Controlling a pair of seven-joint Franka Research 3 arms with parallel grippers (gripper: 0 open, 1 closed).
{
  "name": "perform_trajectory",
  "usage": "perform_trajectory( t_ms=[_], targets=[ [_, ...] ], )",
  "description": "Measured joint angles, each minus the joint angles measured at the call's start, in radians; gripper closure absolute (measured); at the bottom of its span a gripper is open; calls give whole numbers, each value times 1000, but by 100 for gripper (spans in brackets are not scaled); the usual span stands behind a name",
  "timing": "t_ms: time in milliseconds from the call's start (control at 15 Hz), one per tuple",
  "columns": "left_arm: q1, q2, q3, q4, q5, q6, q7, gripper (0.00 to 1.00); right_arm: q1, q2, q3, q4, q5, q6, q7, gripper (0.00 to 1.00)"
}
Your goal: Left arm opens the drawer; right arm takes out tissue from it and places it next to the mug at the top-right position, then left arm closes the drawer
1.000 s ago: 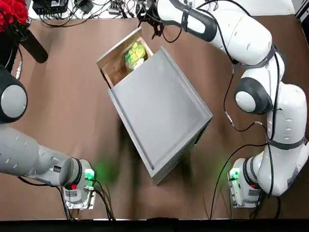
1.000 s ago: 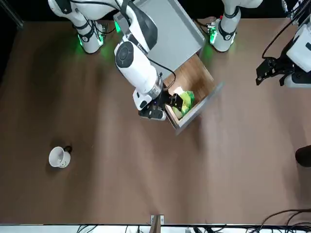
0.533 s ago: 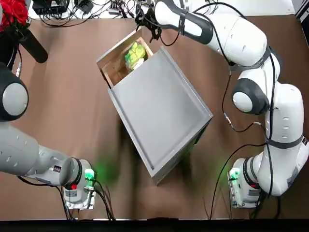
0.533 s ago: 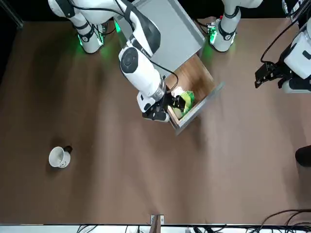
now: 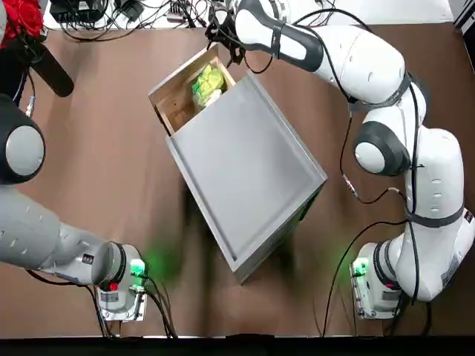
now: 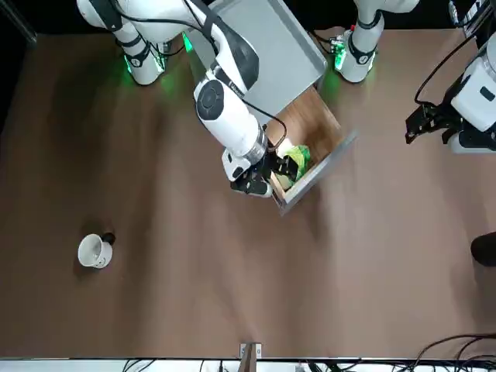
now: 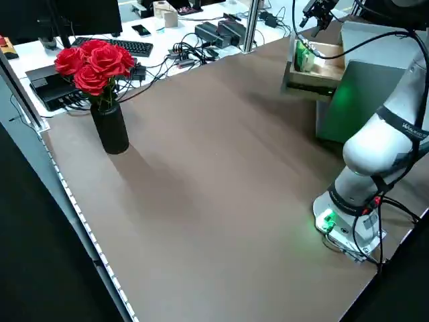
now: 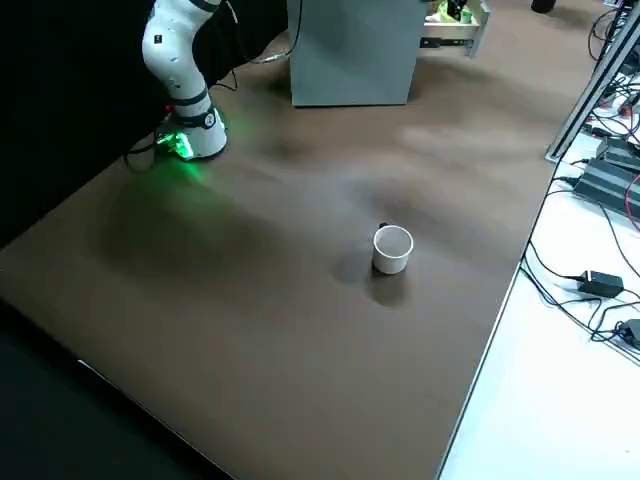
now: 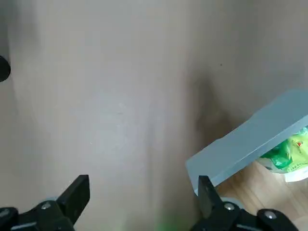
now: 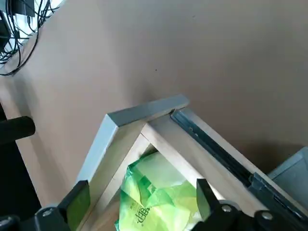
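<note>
The drawer (image 5: 185, 89) stands pulled out of the grey cabinet (image 5: 245, 170), its wooden inside showing. The green and yellow tissue (image 5: 208, 80) lies in it, near the front corner. My right gripper (image 6: 273, 172) hovers open just above the drawer's edge, over the tissue (image 10: 154, 192), with nothing between its fingers (image 10: 204, 197). My left gripper (image 6: 426, 124) hangs open and apart from the drawer, off to my left of the drawer front (image 9: 250, 142). The white mug (image 6: 93, 250) stands alone on the table far to my right, also seen as the mug (image 8: 392, 249).
A black vase of red roses (image 7: 100, 87) stands at the table's far left corner. Cables and power bricks (image 5: 119, 15) lie along the far edge. Both arm bases (image 5: 122, 285) glow green at the near edge.
My right gripper has shifted a little further over the open drawer toward the tissue. The left gripper has barely moved. The drawer, tissue and mug stay put.
</note>
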Motion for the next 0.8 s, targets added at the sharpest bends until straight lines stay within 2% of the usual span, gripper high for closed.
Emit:
perform_trajectory(
  t_ms=[333,800],
  targets=[
    [0,0,0,0,0,0,0,0,7,7,3,0,41,-1,4,5],
    [1,0,1,0,0,0,0,0,7,8,33,2,54,-11,5,7]
  ],
)
